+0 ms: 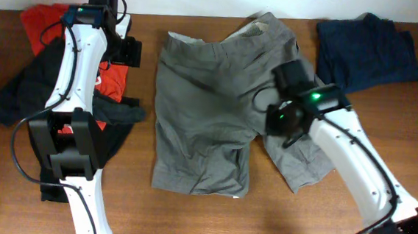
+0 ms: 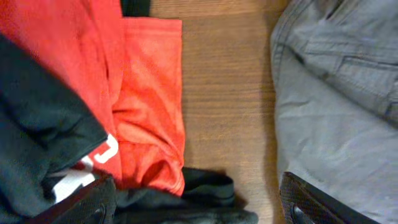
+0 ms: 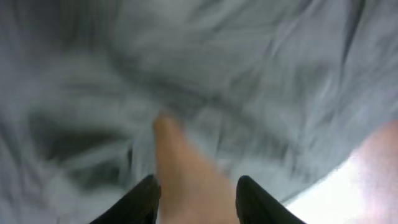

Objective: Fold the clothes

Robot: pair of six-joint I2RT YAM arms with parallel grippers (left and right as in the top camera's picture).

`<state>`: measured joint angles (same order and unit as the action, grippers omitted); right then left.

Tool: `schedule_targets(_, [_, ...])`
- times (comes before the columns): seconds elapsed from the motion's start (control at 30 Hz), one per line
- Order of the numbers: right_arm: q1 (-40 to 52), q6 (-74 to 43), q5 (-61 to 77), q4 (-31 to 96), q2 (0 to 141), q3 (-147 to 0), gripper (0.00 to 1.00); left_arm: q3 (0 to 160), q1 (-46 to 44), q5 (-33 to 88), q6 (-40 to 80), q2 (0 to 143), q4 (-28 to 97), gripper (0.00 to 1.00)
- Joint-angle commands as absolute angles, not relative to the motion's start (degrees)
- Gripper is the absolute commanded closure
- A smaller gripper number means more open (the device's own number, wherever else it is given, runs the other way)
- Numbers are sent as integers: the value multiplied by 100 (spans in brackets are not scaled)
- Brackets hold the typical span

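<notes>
Grey shorts [image 1: 201,124] lie just beneath the right gripper [image 3: 198,196] — fingers spread, nothing pinched — left gripper [image 2: 199,202] spread too

Overhead looks straight down, both wrist views near, all sharing grey shorts [image 1: 202,109]

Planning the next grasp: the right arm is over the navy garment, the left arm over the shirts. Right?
No. The overhead view shows the right arm over the shorts, not the navy garment. The left arm is over the shirts.
</notes>
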<state>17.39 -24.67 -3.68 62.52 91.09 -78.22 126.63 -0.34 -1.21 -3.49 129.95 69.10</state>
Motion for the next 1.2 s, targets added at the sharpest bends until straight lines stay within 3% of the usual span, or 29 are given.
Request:
schedule_targets(0.0, [1055, -1732, -102, 5485, 9279, -7577, 58, 12641, -126, 252, -856, 12964, 6696, 16])
schedule_targets(0.1, [666, -1321, 517, 5199, 9515, -7511, 70, 12641, -248, 639, -1514, 12969, 6464, 19])
schedule_targets(0.2, [482, -1221, 781, 5207, 9701, -7511, 73, 12641, -399, 668, -2014, 13026, 6093, 21])
schedule_targets(0.27, [482, -1208, 827, 5199, 9778, -7511, 72, 12641, -508, 668, -2324, 13126, 5804, 15])
schedule_targets(0.43, [572, -1070, 886, 5203, 9778, -7511, 58, 12641, -716, 674, -2928, 13581, 5041, 3])
schedule_targets(0.67, [572, -943, 987, 5325, 9778, -7511, 51, 12641, -735, 779, -2928, 14293, 4447, 3])
schedule_targets(0.93, [676, -921, 1181, 5369, 9778, -7511, 51, 12641, -729, 873, -2919, 14700, 3830, 4])
schedule_targets(0.97, [698, -923, 1181, 5369, 9778, -7511, 51, 12641, -738, 980, -2919, 14726, 3809, 7])
schedule_targets(1.0, [711, -923, 1179, 5369, 9778, -7511, 51, 12641, -744, 1094, -2919, 14739, 3806, 17])
schedule_targets(1.03, [722, -923, 1179, 5365, 9778, -7511, 51, 12641, -746, 1212, -2917, 14761, 3813, 37])
schedule_targets(1.07, [722, -923, 1173, 5352, 9778, -7511, 51, 12641, -746, 1249, -2692, 14765, 3817, 86])
schedule_targets(1.1, [722, -926, 1138, 5343, 9778, -7511, 51, 12641, -746, 1199, -2504, 14765, 3820, 98])
schedule_targets(1.17, [711, -926, 1135, 5304, 9778, -7511, 51, 12663, -731, 878, -2012, 14755, 3883, 99])
